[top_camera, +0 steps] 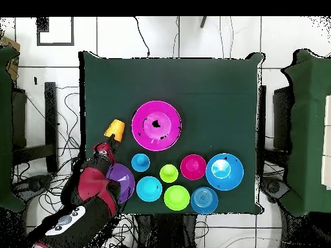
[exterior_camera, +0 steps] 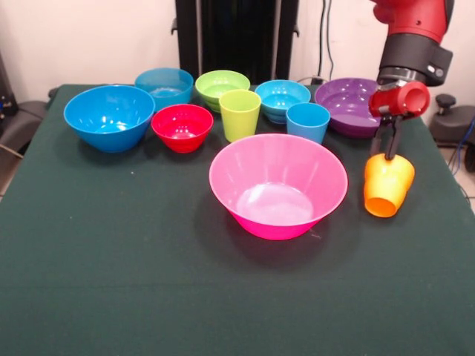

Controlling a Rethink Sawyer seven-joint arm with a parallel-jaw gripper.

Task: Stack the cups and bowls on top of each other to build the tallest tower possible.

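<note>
Table: the green cloth (exterior_camera: 111,282) carries everything; its near half is bare, and the ware sits in a band toward the far edge, which leaves working room in front.
Large blue bowl: (exterior_camera: 109,116) stands upright near the far left corner, mouth up, close beside its neighbours and easy to reach from above.
Back row: a ribbed cyan bowl (exterior_camera: 165,85), a lime green bowl (exterior_camera: 222,86) and a small blue bowl (exterior_camera: 282,99) line the far edge, all upright and none nested.
Red bowl: (exterior_camera: 182,127) sits just in front of that row, close beside the large blue one.
Cups: the lime green cup (exterior_camera: 240,114) and the light blue cup (exterior_camera: 308,122) stand upright side by side, just behind the pink bowl.
Pink bowl: (exterior_camera: 278,185) sits alone at the middle of the cloth, widest of all and empty; to my eye it is laid out as the base.
Tower: not begun, nothing rests on anything else.
Purple bowl: (exterior_camera: 349,105) lies near the far right corner, partly behind the arm.
Gripper: (exterior_camera: 389,154) hangs by the right edge, its fingers open at the rim of the orange cup (exterior_camera: 387,185).
Orange cup: lying on its side on the cloth, base toward the near edge, just right of the pink bowl, probably to be turned over for stacking.
</note>
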